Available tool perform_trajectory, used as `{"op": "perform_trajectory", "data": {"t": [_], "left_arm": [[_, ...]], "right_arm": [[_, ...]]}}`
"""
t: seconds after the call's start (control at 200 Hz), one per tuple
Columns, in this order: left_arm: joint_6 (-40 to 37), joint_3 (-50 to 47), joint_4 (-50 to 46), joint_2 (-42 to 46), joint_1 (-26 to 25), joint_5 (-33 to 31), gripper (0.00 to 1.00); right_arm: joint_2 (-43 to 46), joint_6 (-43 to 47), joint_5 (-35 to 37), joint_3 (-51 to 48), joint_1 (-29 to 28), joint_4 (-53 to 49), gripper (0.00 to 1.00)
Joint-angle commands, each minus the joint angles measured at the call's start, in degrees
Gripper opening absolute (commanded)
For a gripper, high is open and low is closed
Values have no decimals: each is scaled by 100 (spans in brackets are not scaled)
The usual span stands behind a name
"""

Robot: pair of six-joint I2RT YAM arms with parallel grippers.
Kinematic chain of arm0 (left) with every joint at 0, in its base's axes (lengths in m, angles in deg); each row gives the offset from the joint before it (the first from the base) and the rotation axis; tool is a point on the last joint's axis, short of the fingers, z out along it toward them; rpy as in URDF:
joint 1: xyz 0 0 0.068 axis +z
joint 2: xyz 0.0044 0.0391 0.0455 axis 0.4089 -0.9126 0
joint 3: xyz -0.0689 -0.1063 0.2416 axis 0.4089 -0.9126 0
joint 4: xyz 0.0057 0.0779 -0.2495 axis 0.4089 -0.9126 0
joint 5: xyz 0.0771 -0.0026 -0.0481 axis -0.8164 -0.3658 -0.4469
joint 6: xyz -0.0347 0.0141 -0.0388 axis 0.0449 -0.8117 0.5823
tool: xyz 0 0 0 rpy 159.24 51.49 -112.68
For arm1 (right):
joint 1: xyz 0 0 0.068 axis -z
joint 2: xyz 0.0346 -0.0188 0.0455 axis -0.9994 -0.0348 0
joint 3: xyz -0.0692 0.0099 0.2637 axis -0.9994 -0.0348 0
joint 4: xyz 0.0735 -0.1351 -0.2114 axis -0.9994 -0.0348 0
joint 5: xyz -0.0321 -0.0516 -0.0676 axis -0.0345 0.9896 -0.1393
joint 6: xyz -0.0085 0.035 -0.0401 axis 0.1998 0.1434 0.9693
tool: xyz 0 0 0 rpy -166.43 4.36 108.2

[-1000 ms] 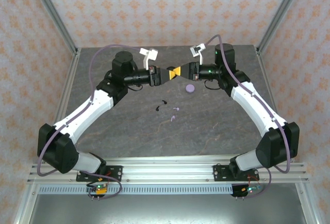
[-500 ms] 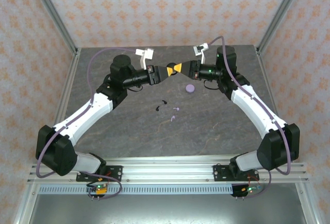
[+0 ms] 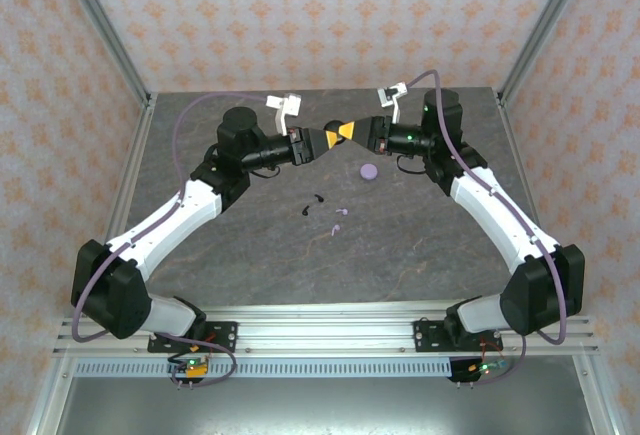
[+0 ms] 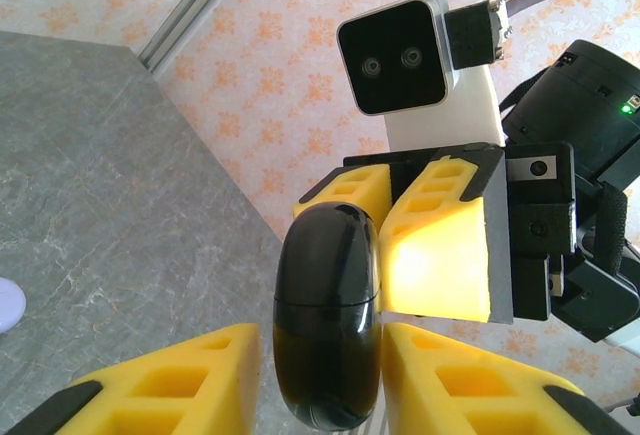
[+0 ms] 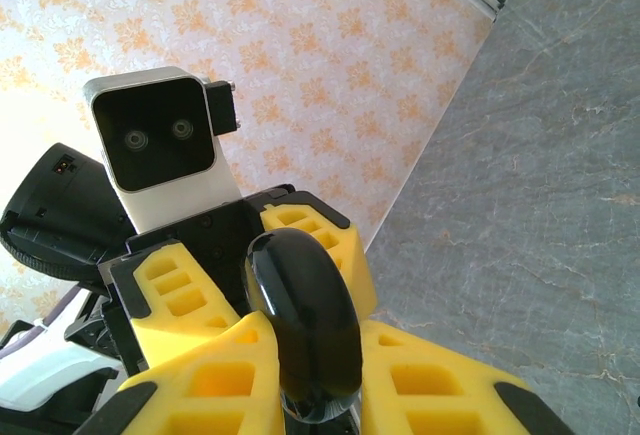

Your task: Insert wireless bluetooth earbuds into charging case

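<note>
Black case hangs in mid-air over the far part of the table, taken from both ends. Left gripper is clamped on one half, right gripper on the other.

Shell looks hard, glossy and light, so probably slippery. Best held on its broad faces, either side of the seam.

Long axis runs gripper to gripper, edge-on to both wrist cameras.

Earbuds lie loose on the table below, black pair and lilac pair, near the lilac case. Tiny and featherweight; pinch gently.
</note>
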Motion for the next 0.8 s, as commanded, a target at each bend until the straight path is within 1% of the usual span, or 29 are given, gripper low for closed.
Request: {"op": "perform_trajectory", "data": {"t": [0.0, 0.295, 0.45, 0.541, 0.616, 0.681, 0.741, 0.766, 0.796], "left_arm": [[34, 134, 158, -59, -67, -79, 36], [17, 171, 132, -82, -97, -65, 36], [-16, 163, 116, -86, -106, -57, 25], [-44, 163, 86, -85, -112, -72, 24], [-107, 184, 21, -85, -120, -79, 19], [-252, 242, -182, -103, -146, -100, 13], [-460, 330, -448, -116, -173, -105, 11], [-533, 348, -525, -120, -181, -113, 12], [-615, 352, -576, -116, -179, -132, 12]], "right_arm": [[177, 148, -38, -19, -68, 76, 20], [183, 340, -64, 5, -147, -111, 20], [211, 385, -57, 15, -151, -175, 20], [206, 449, -100, 44, -161, -252, 20], [220, 582, -117, 80, -189, -414, 21], [242, 811, -95, 148, -204, -669, 24], [265, 1053, -10, 236, -208, -1042, 28], [288, 1174, 72, 275, -207, -1228, 31], [336, 1336, 249, 329, -208, -1482, 39]]}}
